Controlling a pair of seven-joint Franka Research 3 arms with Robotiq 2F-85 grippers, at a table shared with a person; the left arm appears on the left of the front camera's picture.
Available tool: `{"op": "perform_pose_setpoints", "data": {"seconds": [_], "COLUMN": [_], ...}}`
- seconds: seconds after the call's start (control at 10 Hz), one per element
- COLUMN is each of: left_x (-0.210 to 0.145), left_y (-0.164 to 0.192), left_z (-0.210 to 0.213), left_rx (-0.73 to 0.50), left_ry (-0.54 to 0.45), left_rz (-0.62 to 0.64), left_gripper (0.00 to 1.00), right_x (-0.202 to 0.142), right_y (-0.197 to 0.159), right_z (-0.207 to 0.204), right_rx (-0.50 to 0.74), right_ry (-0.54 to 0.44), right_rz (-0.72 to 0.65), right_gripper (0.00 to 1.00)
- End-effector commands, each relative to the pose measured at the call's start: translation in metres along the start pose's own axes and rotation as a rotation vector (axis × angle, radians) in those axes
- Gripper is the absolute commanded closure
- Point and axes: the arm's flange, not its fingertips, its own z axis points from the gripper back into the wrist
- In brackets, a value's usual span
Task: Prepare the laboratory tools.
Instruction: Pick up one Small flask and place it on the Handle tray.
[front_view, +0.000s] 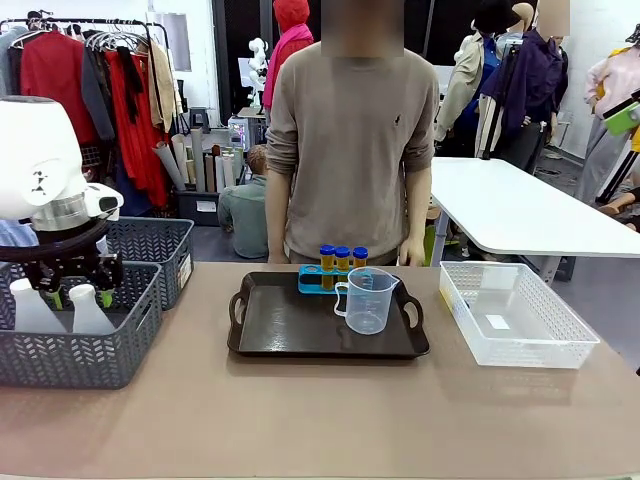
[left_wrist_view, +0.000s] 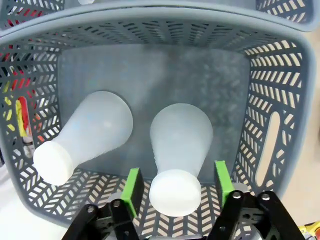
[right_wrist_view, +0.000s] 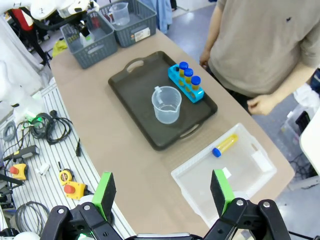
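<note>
Two white conical flasks (left_wrist_view: 180, 140) (left_wrist_view: 97, 132) stand in a grey basket (left_wrist_view: 270, 150) at the table's left. My left gripper (left_wrist_view: 176, 185) reaches down into it, and its green pads (left_wrist_view: 132, 187) flank the nearer flask's cap with small gaps on both sides, so it is open. From the front, the left gripper (front_view: 80, 288) hangs over the flasks (front_view: 90, 312). A clear handled beaker (front_view: 368, 298) stands on the black tray (front_view: 290, 335) beside a blue rack (front_view: 312, 281) with three blue-capped amber tubes (front_view: 343, 256). One more tube (right_wrist_view: 225, 145) lies in the clear basket (right_wrist_view: 192, 185). My right gripper (right_wrist_view: 162, 197) hovers open, high above the table.
A second grey basket (front_view: 150, 255) behind the first holds another beaker (right_wrist_view: 118, 12). The clear basket (front_view: 560, 345) sits at the table's right. A person (front_view: 350, 150) stands at the far edge behind the tray, hands down. Cables and tools (right_wrist_view: 45, 130) lie beside the table.
</note>
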Motion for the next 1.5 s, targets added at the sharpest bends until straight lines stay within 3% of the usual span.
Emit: {"op": "perform_pose_setpoints", "data": {"seconds": [0.0,0.1,0.6,1.1,1.4], "left_x": [0.003,0.003,0.004,-0.003,0.002], "left_y": [0.003,0.005,-0.003,-0.041,-0.064], "left_z": [0.004,0.005,0.022,0.141,0.23], "left_rx": [-0.003,-0.001,-0.017,-0.068,-0.001], "left_ry": [-0.01,-0.011,-0.019,-0.066,-0.095], "left_rz": [-0.013,-0.018,-0.047,-0.22,-0.305], "left_gripper": [0.8,1.0,1.0,1.0,1.0], "right_x": [0.002,0.002,0.002,0.002,0.002], "right_y": [0.0,0.0,0.0,0.0,0.0], "right_z": [0.0,0.0,0.0,0.0,0.0], "right_rx": [0.02,0.02,0.02,0.02,0.02], "right_ry": [-0.028,-0.028,-0.028,-0.028,-0.028], "right_rz": [0.019,0.019,0.019,0.019,0.019], "right_gripper": [0.0,0.0,0.0,0.0,0.0]}}
